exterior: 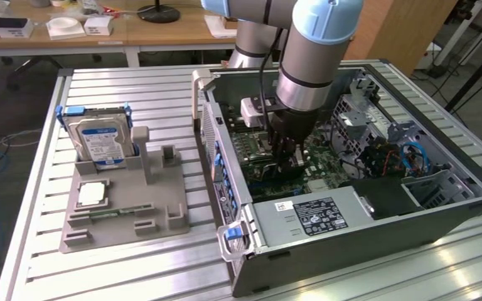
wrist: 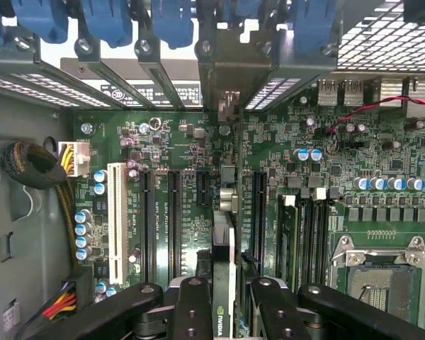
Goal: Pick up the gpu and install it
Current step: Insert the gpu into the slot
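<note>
My gripper (exterior: 288, 160) is down inside the open computer case (exterior: 442, 219), just above the green motherboard (exterior: 325, 179). In the wrist view the gpu (wrist: 224, 248) shows edge-on as a thin dark card with a green logo, clamped between my two black fingers (wrist: 191, 312). The gripper (wrist: 227, 322) is shut on it. The card stands upright over a slot in the row of expansion slots (wrist: 173, 219). Its metal end bracket (wrist: 227, 78) lines up with an opening in the case's rear slot wall. How deep the card sits in the slot is hidden.
Outside the case, a grey fixture (exterior: 123, 210) holds a silver hard drive with blue rails (exterior: 98, 141), a processor chip (exterior: 90, 194) and a memory stick (exterior: 111, 213). In the case are the power supply (exterior: 316, 216), memory sticks (wrist: 288, 234), the processor socket (wrist: 379, 273) and cable bundles (wrist: 35, 170).
</note>
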Motion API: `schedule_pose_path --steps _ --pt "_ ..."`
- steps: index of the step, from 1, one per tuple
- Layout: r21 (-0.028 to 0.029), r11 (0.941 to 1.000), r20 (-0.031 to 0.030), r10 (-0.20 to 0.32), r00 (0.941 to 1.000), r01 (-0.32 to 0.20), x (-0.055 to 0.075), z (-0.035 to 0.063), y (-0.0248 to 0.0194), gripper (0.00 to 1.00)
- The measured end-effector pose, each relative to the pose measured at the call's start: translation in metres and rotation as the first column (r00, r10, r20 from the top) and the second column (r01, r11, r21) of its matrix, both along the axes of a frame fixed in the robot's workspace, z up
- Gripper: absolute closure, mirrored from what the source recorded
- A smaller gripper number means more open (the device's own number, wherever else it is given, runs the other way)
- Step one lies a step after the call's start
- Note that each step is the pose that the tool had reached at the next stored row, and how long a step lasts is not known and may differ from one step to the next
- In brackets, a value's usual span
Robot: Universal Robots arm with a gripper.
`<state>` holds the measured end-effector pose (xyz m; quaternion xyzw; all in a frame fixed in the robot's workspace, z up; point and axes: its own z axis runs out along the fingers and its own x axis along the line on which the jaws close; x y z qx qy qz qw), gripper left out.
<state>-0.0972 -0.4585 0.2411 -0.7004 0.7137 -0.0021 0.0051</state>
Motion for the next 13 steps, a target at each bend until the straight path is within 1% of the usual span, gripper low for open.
schedule_pose_path --steps 5,7,8,9,11,13 --pt "-0.0001 1.0 -0.0001 0.0 1.0 0.0 -0.0001 0.0 0.0 0.73" --pt "-0.0001 1.0 0.0 0.0 1.0 0.0 -0.0001 0.0001 0.0 0.61" --pt "-0.0001 1.0 0.0 0.0 1.0 0.0 -0.0001 0.0 0.0 0.61" --pt "-0.0001 1.0 0.0 0.0 1.0 0.0 -0.0001 0.0 0.0 0.55" --pt "-0.0002 1.0 0.0 0.0 1.0 0.0 0.0 0.0004 0.0 0.55" --pt "-0.0001 1.0 0.0 0.0 1.0 0.0 0.0 0.0051 0.0 0.55"
